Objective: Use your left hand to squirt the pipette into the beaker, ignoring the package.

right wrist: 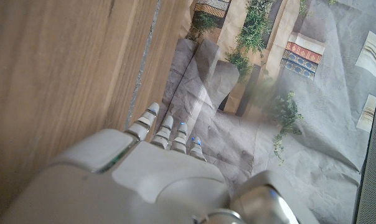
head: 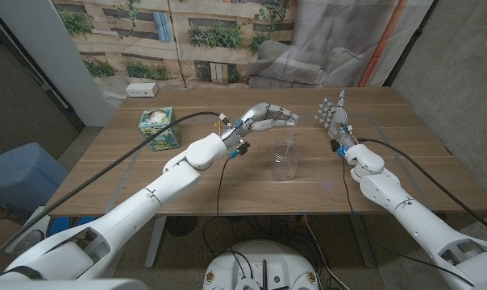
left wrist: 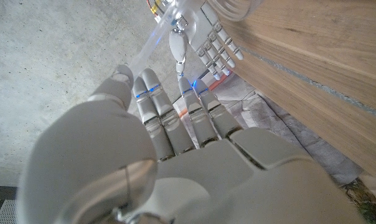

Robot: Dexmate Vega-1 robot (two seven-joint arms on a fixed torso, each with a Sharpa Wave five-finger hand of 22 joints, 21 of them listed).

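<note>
Item: clear glass beaker [head: 285,159], upright on the wooden surface [head: 227,189], landmark for all below.

Your left hand [head: 269,118] hovers just above and behind the beaker, fingers [left wrist: 175,118] curled around a thin translucent plastic pipette [left wrist: 152,42]; its long axis appears to run outward past the fingertips, tip not clearly visible.

Your right hand [head: 334,118] stands apart to the beaker's right, fingers spread, holding nothing.

Green patterned package [head: 156,128]: well left of the beaker, out of the path. Open room all round the beaker.

table [head: 405,173]: wooden | power strip [head: 142,89]: white, far left corner | backdrop [head: 211,36]: printed plants, behind table
</note>
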